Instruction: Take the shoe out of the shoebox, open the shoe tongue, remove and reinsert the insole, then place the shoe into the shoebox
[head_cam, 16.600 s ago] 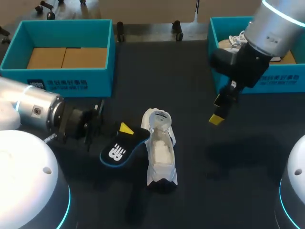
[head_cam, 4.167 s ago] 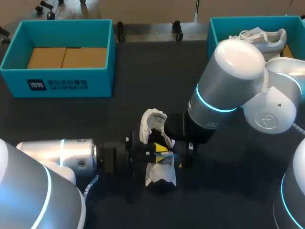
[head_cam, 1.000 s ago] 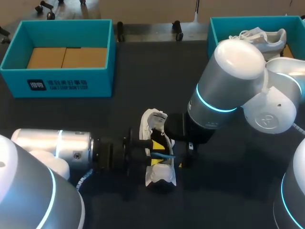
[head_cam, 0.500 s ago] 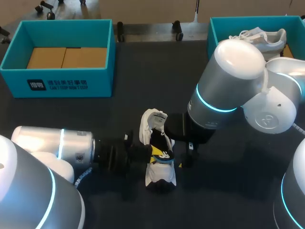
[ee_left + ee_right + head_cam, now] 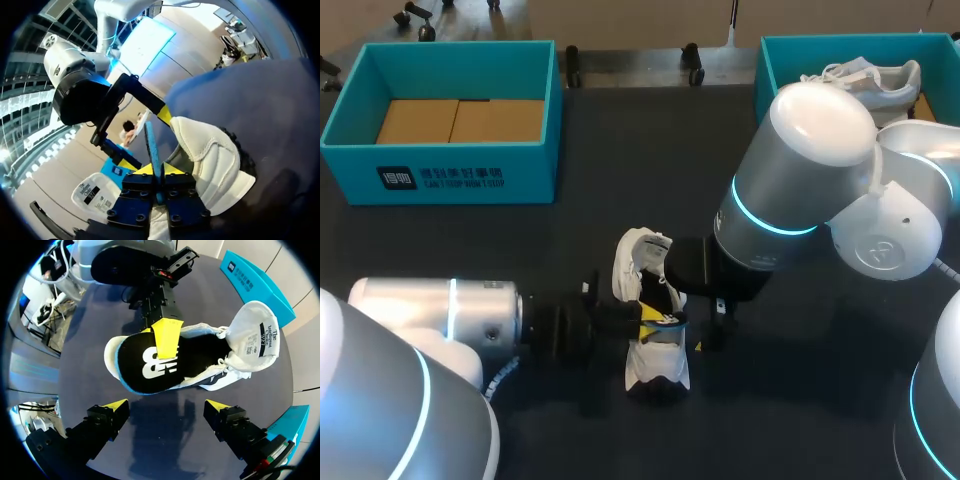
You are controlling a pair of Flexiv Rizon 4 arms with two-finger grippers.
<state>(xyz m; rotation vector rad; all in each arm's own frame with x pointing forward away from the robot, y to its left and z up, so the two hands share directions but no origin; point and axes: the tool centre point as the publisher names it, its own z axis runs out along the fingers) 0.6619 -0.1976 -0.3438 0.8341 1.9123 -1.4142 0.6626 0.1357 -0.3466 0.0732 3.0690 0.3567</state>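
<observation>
A white shoe (image 5: 653, 350) lies on the dark table, its tongue (image 5: 260, 335) folded back. The black insole (image 5: 145, 365) with a blue rim and white logo lies partway into the shoe's opening, its logo end still raised over the heel. My left gripper (image 5: 652, 318) comes in from the left and is shut on the insole's edge (image 5: 152, 145), with one yellow fingertip (image 5: 167, 337) on top. My right gripper (image 5: 166, 407) hovers just to the right of the shoe, wide open and holding nothing. In the head view the right arm (image 5: 790, 190) covers most of that gripper.
A teal shoebox (image 5: 440, 165) with cardboard inside stands at the back left. A second teal box (image 5: 775, 70) at the back right holds another white shoe (image 5: 865, 75). Bare table (image 5: 620, 170) lies between the boxes and the shoe.
My left gripper's fingers have closed on the insole's edge at the shoe. The right arm and its open gripper have come down to the right of the shoe.
</observation>
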